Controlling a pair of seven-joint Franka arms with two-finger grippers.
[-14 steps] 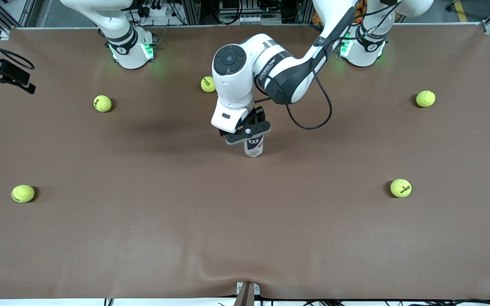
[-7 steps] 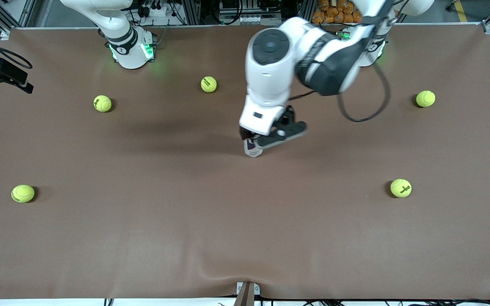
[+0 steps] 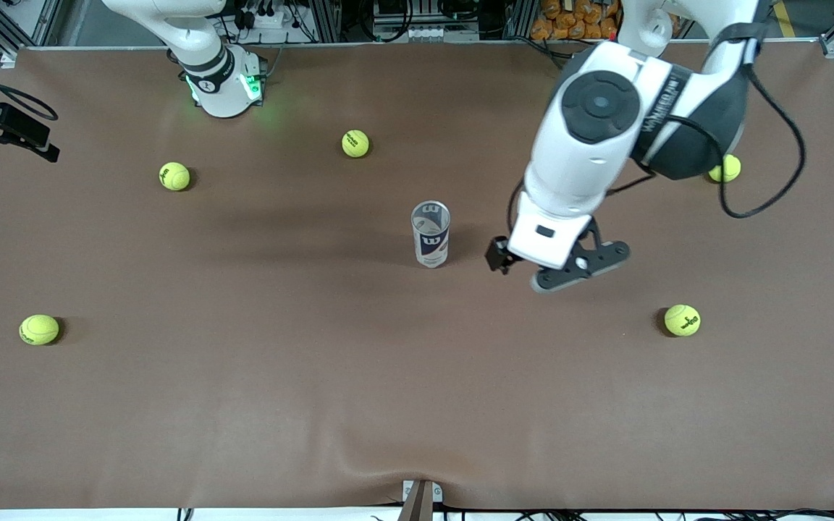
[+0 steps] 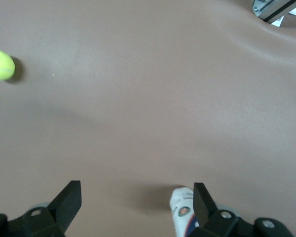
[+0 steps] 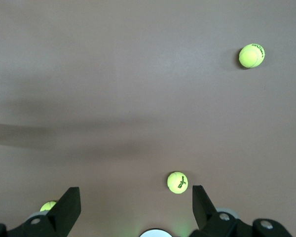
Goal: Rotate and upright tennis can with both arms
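Left gripper (image 3: 558,271): fingers apart, holding nothing — over the table (image 3: 316,398), beside the tennis can, toward the left arm's end.
Right gripper (image 5: 135,210): fingers apart, empty — arm waits.
Tennis can (image 3: 431,234): upright, mid-table, apart from both grippers.

The left arm (image 3: 605,137) is a bulky white shell with a round dark-grey cap, a black joint band, grey lettering and a looping black cable. At upper left, the right arm's (image 3: 200,43) white base glows green.
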